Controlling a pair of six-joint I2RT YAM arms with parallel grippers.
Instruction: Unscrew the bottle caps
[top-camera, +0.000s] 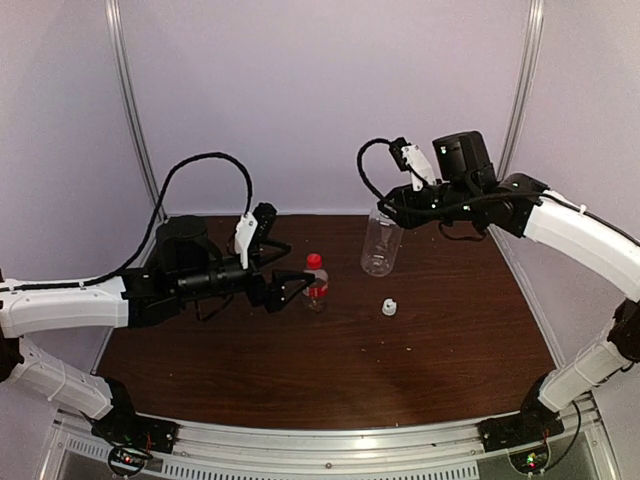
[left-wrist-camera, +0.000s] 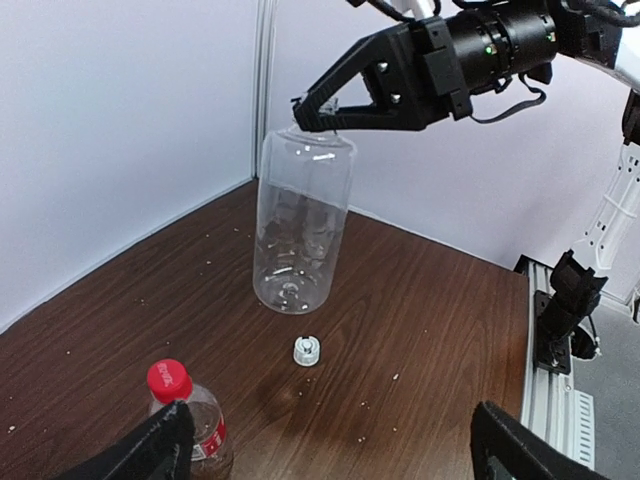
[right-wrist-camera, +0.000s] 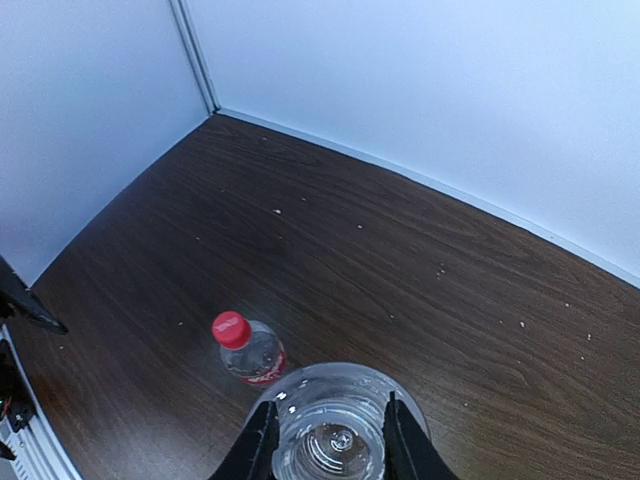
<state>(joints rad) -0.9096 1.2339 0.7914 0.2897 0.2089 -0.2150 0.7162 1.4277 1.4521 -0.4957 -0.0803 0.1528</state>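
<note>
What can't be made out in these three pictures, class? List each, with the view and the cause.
1. Small bottle base: left wrist view, cut off by bottom edge.
2. Big bottle neck: top view, hidden by right gripper.
3. Label wording: all views, too small.

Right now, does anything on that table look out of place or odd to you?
One thing: a small white cap lies loose on the table, apart from the tall clear bottle, whose open neck the right end effector pinches. The red-capped bottle stands upright, cap on. Nothing spilled.
</note>
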